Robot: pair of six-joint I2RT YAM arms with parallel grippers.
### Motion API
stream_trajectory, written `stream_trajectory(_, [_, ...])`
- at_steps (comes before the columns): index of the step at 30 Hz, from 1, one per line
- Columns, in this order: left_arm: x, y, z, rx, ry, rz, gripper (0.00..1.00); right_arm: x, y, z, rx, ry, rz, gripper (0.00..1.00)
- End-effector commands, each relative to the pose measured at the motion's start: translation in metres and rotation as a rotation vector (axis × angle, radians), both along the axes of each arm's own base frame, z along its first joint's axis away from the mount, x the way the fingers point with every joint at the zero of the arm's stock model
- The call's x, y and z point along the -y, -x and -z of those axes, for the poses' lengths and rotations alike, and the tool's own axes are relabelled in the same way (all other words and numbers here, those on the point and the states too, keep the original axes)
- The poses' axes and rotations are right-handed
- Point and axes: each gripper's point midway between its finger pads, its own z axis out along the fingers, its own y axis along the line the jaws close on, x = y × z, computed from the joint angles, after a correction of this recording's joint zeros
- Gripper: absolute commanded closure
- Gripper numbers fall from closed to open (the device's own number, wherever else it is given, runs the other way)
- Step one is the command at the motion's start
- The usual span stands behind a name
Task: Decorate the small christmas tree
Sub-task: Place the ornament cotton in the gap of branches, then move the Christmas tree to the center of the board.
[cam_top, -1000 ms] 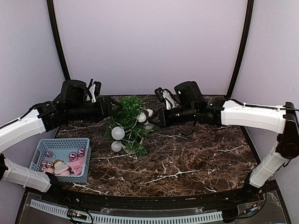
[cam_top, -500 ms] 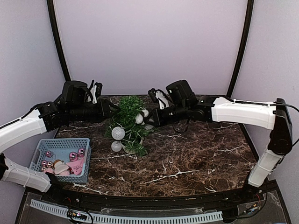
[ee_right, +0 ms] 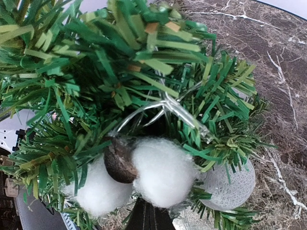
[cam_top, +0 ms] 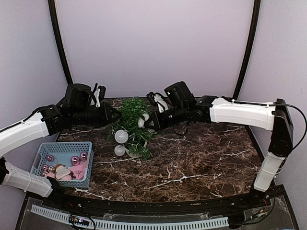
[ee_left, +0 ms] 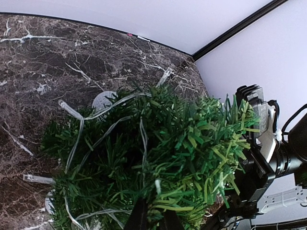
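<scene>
Tree [cam_top: 132,117] is on the marble table [cam_top: 206,158], back and left of centre, between the two grippers.

Left gripper [ee_left: 153,221] reaches in from the tree's left with its tips buried in the needles. Jaws are nearly together, and the thin gap between them is stuffed with green needles. Reads as a pinch on a branch tip.

Right gripper [ee_right: 149,218] reaches in from the tree's right. Jaws are pressed together right at the base of a puff ornament [ee_right: 163,172], which is two white cottony puffs with a brown cap [ee_right: 117,160] between them. The exact grip spot is hidden under the puffs. The ornament is pushed up against the right-side branches, with needles around and above it.

On the tree:
- Clear light wire [ee_left: 76,139] is looped through the branches.
- Two white woven balls [cam_top: 121,136] hang on the near side, one below the other in the top view.
- In the right wrist view one woven ball sits just beside the puffs, partly behind needles.

Blue basket [cam_top: 64,144] is at the near-left of the table, well apart from the tree. It holds pink baubles [cam_top: 75,159] plus some pale pieces, can't tell what. Both arms stretch low over the table, forearms roughly level, wrists pointing at the tree from opposite sides.
</scene>
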Motion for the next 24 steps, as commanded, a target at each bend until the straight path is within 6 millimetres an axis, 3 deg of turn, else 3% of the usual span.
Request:
stream_trajectory(1, [-0.003, 0.0, 0.014, -0.024, -0.028, -0.004, 0.98, -0.007, 0.002, -0.011, 0.023, -0.026, -0.031, 1.0])
stream_trajectory(5, [-0.005, 0.0, 0.015, -0.023, -0.028, -0.013, 1.0, 0.0, 0.0, -0.025, 0.057, -0.037, 0.0, 0.97])
stream_trajectory(14, [-0.002, 0.0, 0.01, 0.013, -0.023, 0.013, 1.0, 0.052, -0.001, -0.047, 0.125, -0.018, 0.14, 0.51])
stream_trajectory(18, [-0.007, 0.001, 0.01, 0.014, -0.016, 0.001, 1.0, 0.066, -0.001, -0.064, 0.179, -0.024, 0.178, 0.35])
stream_trajectory(21, [-0.007, 0.003, 0.009, 0.019, -0.005, 0.003, 1.0, 0.063, -0.004, -0.082, 0.209, -0.066, 0.188, 0.33])
stream_trajectory(24, [-0.008, 0.005, 0.01, 0.018, -0.001, 0.004, 1.0, 0.049, -0.006, -0.099, 0.231, -0.109, 0.165, 0.4])
